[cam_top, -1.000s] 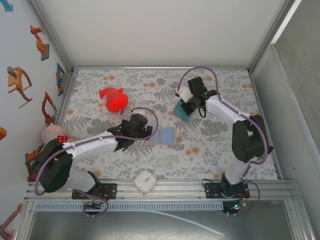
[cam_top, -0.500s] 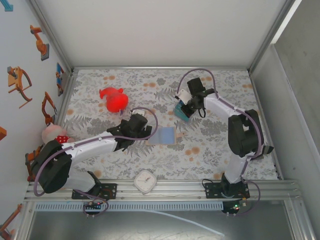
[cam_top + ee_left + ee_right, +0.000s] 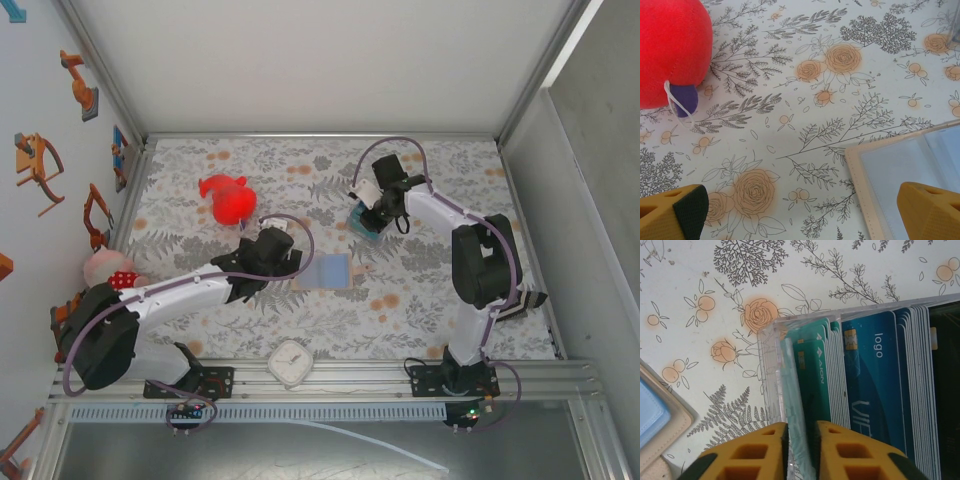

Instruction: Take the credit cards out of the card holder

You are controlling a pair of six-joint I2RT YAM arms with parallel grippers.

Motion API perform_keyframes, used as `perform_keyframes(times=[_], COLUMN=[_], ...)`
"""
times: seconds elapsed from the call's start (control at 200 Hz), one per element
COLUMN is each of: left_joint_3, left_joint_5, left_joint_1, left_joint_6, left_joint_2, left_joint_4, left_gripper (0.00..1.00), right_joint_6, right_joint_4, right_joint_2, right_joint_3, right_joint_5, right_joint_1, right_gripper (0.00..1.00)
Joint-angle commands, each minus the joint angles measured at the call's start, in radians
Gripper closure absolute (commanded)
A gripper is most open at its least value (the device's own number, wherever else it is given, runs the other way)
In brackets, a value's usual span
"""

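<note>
**The right pincer (image 3: 800,450) is hanging over the cards (image 3: 870,380), and the holder (image 3: 325,272) is lying to its near left.**

The holder is lying open and flat on the desk (image 3: 420,300), with its long axis running left to right, well apart from the right pincer. The left pincer (image 3: 802,215) is hovering just beside the holder's left edge with its fingers spread wide and nothing between them, so the left arm is the nearer one. The cards are standing on edge in a clear box (image 3: 769,370). The right pincer's fingers are standing close together around the top edge of one pale teal card at one end of the box. I cannot tell whether they are pinching it or letting it go. I am judging that a next pick would need this pincer to travel far and right. I cannot tell whether any cards are sitting in the holder.
</note>
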Motion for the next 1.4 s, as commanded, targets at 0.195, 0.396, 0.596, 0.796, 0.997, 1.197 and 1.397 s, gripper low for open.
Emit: perform_keyframes(times=[0.195, 0.396, 0.596, 0.796, 0.997, 1.197, 1.397], left_joint_3=[-0.01, -0.024, -0.074, -0.138, -0.193, -0.252, -0.285], left_joint_5=[-0.063, -0.117, -0.13, -0.153, -0.244, -0.27, -0.295], left_joint_1=[0.015, 0.028, 0.066, 0.152, 0.23, 0.296, 0.382], left_joint_6=[-0.004, -0.004, 0.002, -0.002, 0.016, 0.085, 0.179], left_joint_2=[-0.051, -0.087, -0.175, -0.288, -0.365, -0.423, -0.422], left_joint_4=[-0.044, -0.051, -0.018, 0.0, 0.04, 0.145, 0.256], left_gripper=[0.03, 0.03, 0.03, 0.03, 0.03, 0.03, 0.03], right_joint_6=[0.033, 0.103, 0.204, 0.317, 0.412, 0.5, 0.459], right_joint_4=[-0.002, 0.091, 0.175, 0.243, 0.341, 0.416, 0.623], right_joint_2=[-0.123, -0.26, -0.43, -0.592, -0.752, -0.899, -1.04], right_joint_3=[-0.02, -0.136, -0.271, -0.411, -0.561, -0.676, -0.857], right_joint_5=[0.056, 0.106, 0.192, 0.326, 0.483, 0.631, 0.736], right_joint_1=[-0.007, -0.008, -0.008, -0.008, -0.01, -0.011, -0.014], right_gripper=[0.77, 0.73, 0.67, 0.64, 0.56, 0.27, 0.01])
